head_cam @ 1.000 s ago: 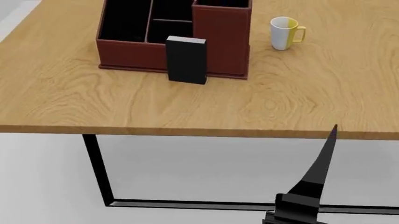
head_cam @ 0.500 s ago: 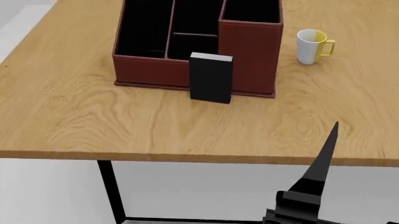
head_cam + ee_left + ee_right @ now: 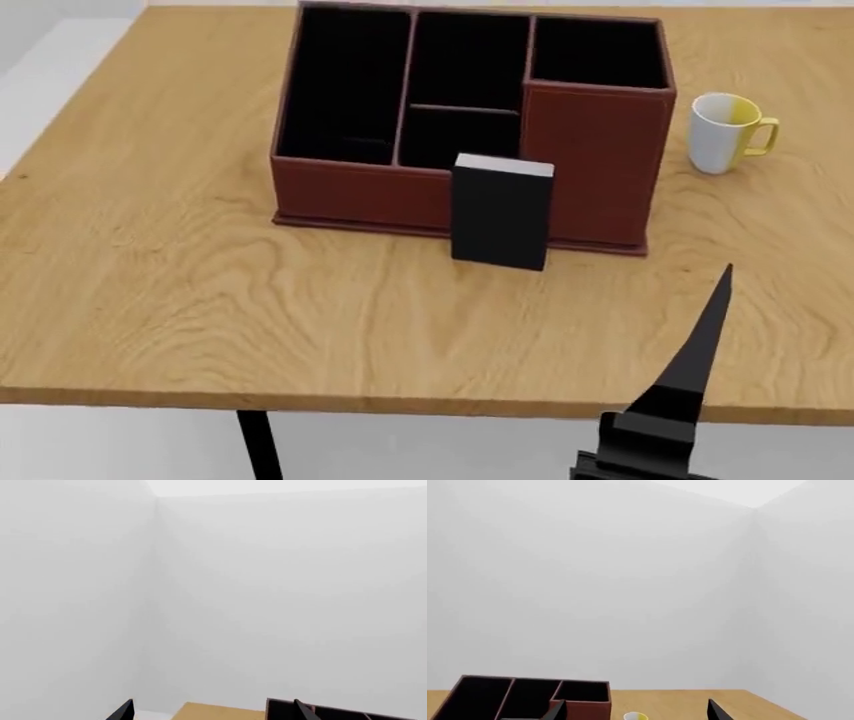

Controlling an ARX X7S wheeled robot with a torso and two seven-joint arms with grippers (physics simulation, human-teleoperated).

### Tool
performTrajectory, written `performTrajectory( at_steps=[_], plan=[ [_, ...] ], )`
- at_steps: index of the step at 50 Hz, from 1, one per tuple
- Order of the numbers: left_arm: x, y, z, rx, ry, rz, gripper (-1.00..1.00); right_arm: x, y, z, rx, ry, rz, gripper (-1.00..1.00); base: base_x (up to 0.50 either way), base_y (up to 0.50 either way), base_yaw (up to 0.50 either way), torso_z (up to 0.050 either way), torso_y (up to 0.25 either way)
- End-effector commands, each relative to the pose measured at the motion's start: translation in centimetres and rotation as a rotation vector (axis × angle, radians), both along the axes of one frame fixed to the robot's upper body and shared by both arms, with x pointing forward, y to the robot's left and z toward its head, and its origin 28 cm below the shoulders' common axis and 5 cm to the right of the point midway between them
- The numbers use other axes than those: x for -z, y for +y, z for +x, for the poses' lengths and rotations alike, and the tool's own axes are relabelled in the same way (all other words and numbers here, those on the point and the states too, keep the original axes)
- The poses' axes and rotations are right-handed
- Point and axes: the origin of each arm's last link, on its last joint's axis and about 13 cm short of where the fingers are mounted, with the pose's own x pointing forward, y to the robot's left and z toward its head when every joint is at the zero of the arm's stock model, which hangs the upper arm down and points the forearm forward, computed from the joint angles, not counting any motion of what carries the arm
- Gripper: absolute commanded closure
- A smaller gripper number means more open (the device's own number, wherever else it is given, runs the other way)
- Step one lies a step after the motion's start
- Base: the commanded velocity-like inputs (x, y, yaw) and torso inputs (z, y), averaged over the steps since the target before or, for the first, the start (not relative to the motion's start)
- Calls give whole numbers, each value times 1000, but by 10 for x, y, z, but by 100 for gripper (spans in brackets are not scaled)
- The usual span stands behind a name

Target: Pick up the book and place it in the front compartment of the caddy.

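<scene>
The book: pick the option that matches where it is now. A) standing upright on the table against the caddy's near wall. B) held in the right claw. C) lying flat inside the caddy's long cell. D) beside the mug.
A: the book stands upright on the table, in front of the caddy and outside its cells.

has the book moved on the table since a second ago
No. The book stands upright against the caddy's front wall, at the same spot below the short divider. Book, caddy and mug shifted together in the head view, so the camera moved.
</scene>
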Motion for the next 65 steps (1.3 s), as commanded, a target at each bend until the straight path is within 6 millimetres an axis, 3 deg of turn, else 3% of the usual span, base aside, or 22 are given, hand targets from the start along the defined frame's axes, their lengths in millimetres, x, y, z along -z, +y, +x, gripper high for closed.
performTrajectory(
  at_steps=[1, 65],
  plan=[
    [1, 1, -1, -3, 0, -1, -100, 1, -3, -3, 4, -1, 2, -100, 285, 164, 0, 0, 0],
    [-2, 1, 0, 1, -7, 0, -100, -4, 3, 4, 2, -11, 0, -100, 309, 41, 0, 0, 1]
  ],
)
